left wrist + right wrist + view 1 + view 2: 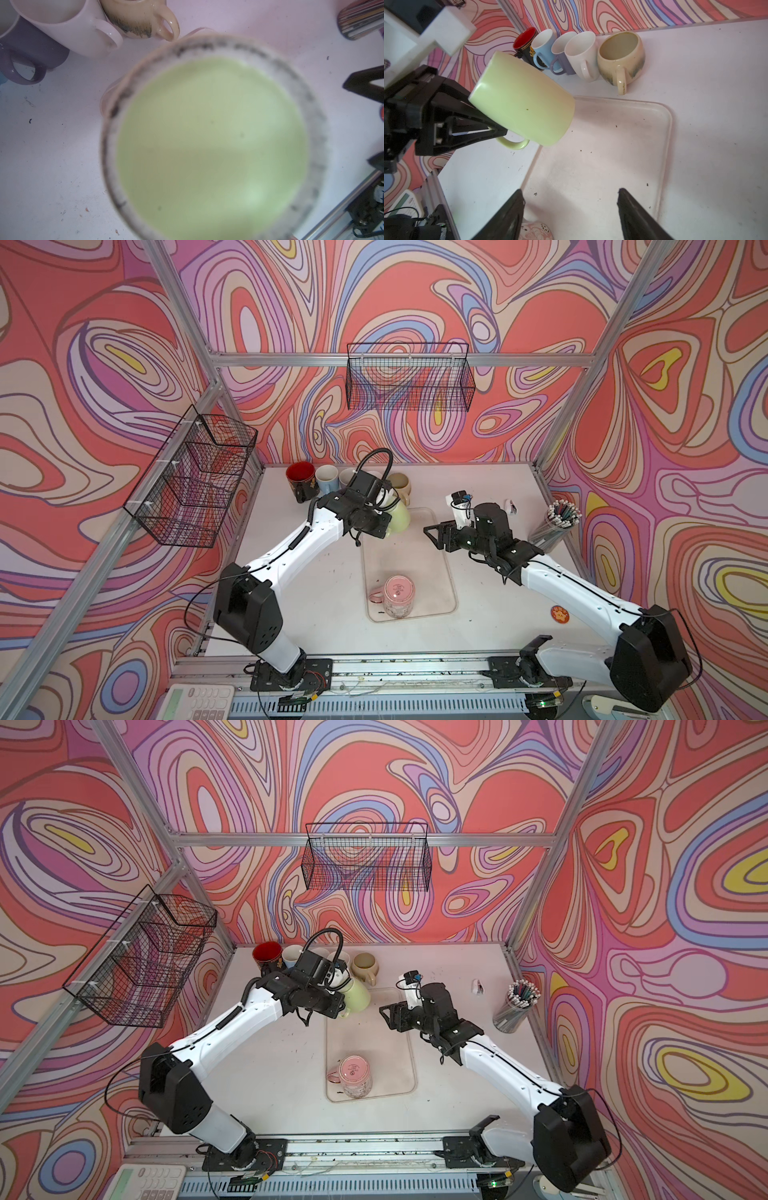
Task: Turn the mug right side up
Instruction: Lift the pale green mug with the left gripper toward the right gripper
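Incomplete: left gripper [497, 133] clamps green mug [525, 99] by handle, airborne and tilted, not upright; right gripper [570, 199] wide open, empty; pink mug [397, 597] inverted on tray [441, 556].

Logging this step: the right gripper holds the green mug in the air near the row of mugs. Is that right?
No: the left gripper holds the green mug, by its handle, as the right wrist view shows. The right gripper is open and empty. The mug is indeed in the air near the row of mugs.
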You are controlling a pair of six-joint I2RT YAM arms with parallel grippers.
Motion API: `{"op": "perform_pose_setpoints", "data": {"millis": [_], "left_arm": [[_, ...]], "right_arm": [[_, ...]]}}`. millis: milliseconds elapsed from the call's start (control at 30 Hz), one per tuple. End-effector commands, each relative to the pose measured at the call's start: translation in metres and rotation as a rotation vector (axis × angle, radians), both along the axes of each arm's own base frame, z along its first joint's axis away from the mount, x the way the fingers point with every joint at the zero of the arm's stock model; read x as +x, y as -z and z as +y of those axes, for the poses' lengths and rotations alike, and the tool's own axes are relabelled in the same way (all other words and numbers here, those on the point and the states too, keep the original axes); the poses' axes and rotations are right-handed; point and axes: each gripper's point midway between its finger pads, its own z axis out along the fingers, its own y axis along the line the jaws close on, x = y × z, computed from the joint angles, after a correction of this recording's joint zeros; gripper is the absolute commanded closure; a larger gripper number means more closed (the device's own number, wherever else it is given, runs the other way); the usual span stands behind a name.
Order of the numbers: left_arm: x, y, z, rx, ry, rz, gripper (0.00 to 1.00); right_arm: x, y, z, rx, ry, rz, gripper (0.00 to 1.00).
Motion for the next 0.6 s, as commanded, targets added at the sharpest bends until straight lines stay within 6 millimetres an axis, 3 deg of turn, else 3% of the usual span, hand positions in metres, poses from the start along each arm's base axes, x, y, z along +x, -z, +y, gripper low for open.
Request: {"op": "perform_pose_setpoints", "data": {"millis": [0,333,567], "left_arm": [[-0.002,-0.054,-0.013,-0.181,0.017,-0.134,1.0],[-0.033,-0.121,-0.012,-0.54,0.065,-0.209,1.0],[-0.048,-0.16,-0.008,-0.782,0.121,-0.222,1.0]], "right_arm": [[-0.019,-0.015,0.011,0.099,-0.087,-0.027,0.23],[-0.052,-0.052,0.028,0.334,-0.253,-0.104,0.18],[-0.059,-0.086,0.041,0.449,-0.361,-0.15,0.2]]}}
